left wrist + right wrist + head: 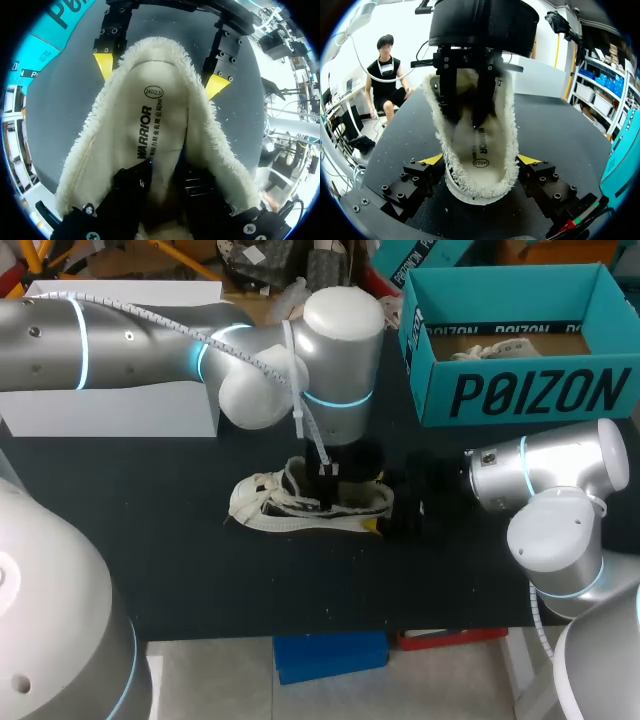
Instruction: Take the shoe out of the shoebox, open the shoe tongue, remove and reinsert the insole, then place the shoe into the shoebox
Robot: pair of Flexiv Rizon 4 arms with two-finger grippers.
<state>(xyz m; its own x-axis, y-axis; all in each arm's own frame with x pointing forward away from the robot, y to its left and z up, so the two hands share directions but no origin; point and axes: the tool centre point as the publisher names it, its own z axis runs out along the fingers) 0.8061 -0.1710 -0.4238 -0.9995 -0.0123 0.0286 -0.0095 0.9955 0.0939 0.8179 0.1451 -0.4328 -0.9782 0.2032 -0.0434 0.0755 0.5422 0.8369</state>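
Black tabletop carries your white fleece-lined shoe, outside the teal cardboard shoebox, heel clamped from both sides by your right gripper to steady it while your left gripper sits inside over the cream insole, grip impossible to tell.

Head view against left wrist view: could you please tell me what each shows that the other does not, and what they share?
Only the head view shows the laces and outer side of the shoe, the open inside of the shoebox and a white box. Only the left wrist view shows the printed insole lying inside the shoe, ringed by fleecy lining. Both show the shoe on the black table, the teal shoebox, the left gripper in the shoe's opening and the right gripper at its heel.
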